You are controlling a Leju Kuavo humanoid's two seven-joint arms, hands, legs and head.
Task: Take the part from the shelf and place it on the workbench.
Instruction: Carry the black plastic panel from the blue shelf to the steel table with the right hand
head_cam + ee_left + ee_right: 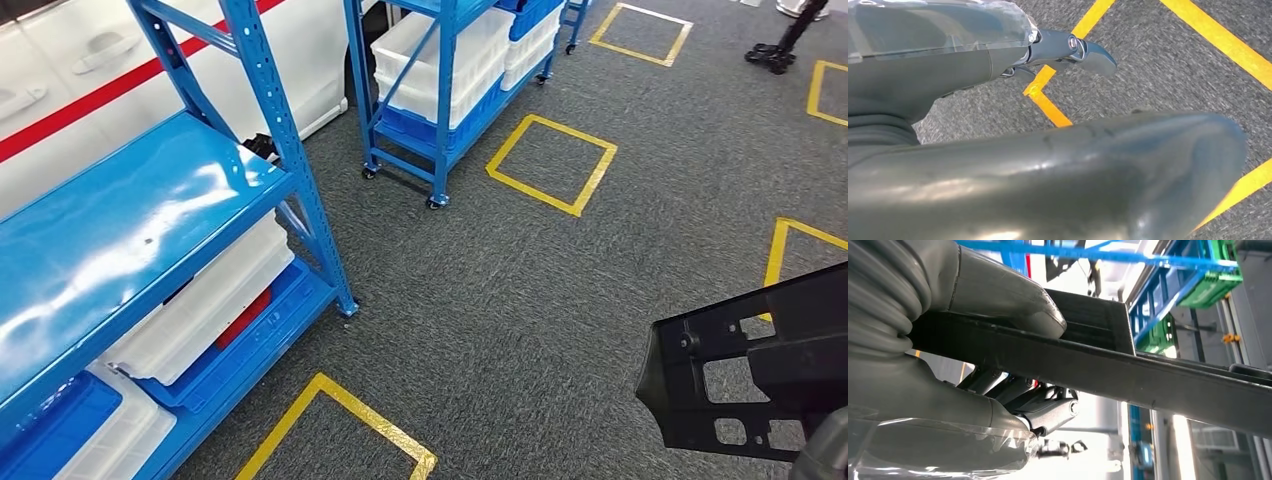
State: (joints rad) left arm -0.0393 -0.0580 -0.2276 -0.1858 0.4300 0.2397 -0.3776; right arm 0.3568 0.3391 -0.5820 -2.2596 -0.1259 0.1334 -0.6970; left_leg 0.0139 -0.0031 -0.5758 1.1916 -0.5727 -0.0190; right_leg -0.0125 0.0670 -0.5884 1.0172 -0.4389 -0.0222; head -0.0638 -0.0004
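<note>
A blue shelf rack [150,230] stands at the left on grey carpet [520,280] marked with yellow tape squares [551,163]. The black part [720,375], a flat perforated bracket, is off the rack, clamped between the thumb and fingers of the right hand [1013,365]. The left hand [1068,50] holds nothing; its fingers are spread open

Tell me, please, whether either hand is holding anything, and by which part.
The right hand grips the black part along one edge, thumb on one face and fingers on the other. The left hand holds nothing.
</note>
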